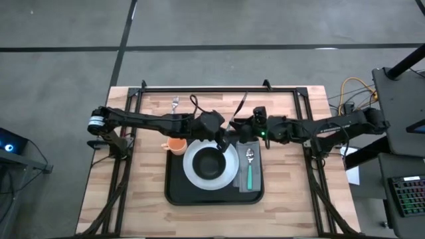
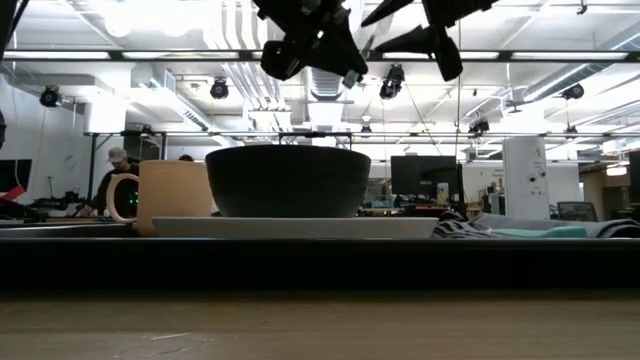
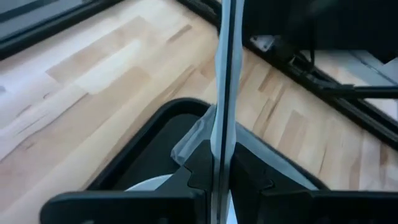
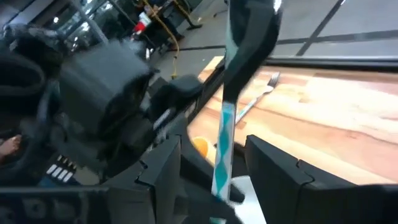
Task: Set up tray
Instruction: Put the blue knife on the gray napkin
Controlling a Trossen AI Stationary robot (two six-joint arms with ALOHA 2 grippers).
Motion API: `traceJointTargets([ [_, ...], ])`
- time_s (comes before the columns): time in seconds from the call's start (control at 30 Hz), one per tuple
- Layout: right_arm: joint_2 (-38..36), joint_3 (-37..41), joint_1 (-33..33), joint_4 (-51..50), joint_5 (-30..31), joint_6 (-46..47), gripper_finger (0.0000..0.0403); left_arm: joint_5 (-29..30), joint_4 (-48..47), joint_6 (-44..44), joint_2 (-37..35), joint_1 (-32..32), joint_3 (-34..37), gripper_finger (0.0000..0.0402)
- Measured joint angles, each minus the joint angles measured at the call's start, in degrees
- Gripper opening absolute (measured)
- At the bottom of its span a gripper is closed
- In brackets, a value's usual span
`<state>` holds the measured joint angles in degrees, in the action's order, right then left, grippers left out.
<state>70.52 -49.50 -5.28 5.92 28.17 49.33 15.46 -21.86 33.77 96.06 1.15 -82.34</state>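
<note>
Both arms reach inward and meet above the tray (image 1: 176, 192) at mid-table. The left gripper (image 1: 224, 136) is clamped on a knife (image 3: 224, 93) (blade edge-on, teal handle). The right gripper (image 1: 240, 127) straddles that handle, fingers (image 4: 280, 180) apart, not gripping. No writing is legible.

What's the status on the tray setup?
Left gripper shut on teal-handled knife, over plate. Right gripper jaws open either side of same knife. Tray holds plate, bowl, mug, napkin, spoon. Nothing blocking.
</note>
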Motion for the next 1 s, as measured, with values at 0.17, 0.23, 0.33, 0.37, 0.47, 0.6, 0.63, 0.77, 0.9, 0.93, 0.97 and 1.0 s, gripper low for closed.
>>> traceJointTargets([
  [0.17, -0.28, 0.0, 0.87, 0.4, -0.15, -0.27, 0.015, -0.18, 0.11, -0.25, 0.23, 0.46, -0.08, 0.0014],
  [0.23, -0.33, 0.0, 1.19, 0.38, 0.09, -0.15, 0.0142, -0.22, 0.12, -0.25, 0.23, 0.61, -0.07, 0.0014],
  [0.33, -0.26, 0.0, 1.59, 0.67, -0.84, 0.1, 0.0124, -0.22, 0.19, -0.25, 0.23, 0.74, -0.07, 0.0014],
  [0.37, -0.16, 0.0, 1.73, 0.67, -1.22, 0.16, 0.0117, -0.25, 0.19, -0.25, 0.23, 0.76, -0.07, 0.0014],
  [0.47, 0.4, 0.0, 1.92, 0.67, -1.37, 0.28, 0.0093, -0.32, 0.23, -0.25, 0.5, 0.81, -0.07, 0.0014],
  [0.6, 0.88, 0.0, 1.97, 0.67, -1.95, 1.05, 0.0049, -0.51, 0.21, -0.25, 0.6, 0.83, -0.07, 0.0014],
  [0.63, 0.9, 0.0, 1.99, 0.65, -2.37, 0.85, 0.0035, -0.43, 0.21, -0.2, 0.6, 0.83, -0.07, 0.0014],
  [0.77, 0.87, 0.0, 1.99, 0.47, -2.5, 0.39, 0.0019, -0.46, 0.13, -0.12, 0.6, 0.83, -0.07, 0.0014],
  [0.9, 0.79, -1.41, 1.97, -1.74, -2.6, -0.66, 0.0016, -0.39, 0.3, -0.18, 0.58, 0.72, -0.06, 0.0014],
  [0.93, 0.57, -2.11, 1.97, -3.24, -2.7, -0.78, 0.0016, -0.45, 0.53, -0.26, 0.52, 0.7, -0.07, 0.002],
  [0.97, 0.43, -2.85, 1.97, -4.86, -2.87, -0.99, 0.0015, -0.51, 0.8, -0.27, 0.46, 0.7, -0.06, 0.0031],
  [1.0, 0.21, -3.72, 1.97, -6.55, -2.94, -1.43, 0.0015, -0.51, 0.73, -0.27, 0.44, 0.7, -0.06, 0.0046],
])
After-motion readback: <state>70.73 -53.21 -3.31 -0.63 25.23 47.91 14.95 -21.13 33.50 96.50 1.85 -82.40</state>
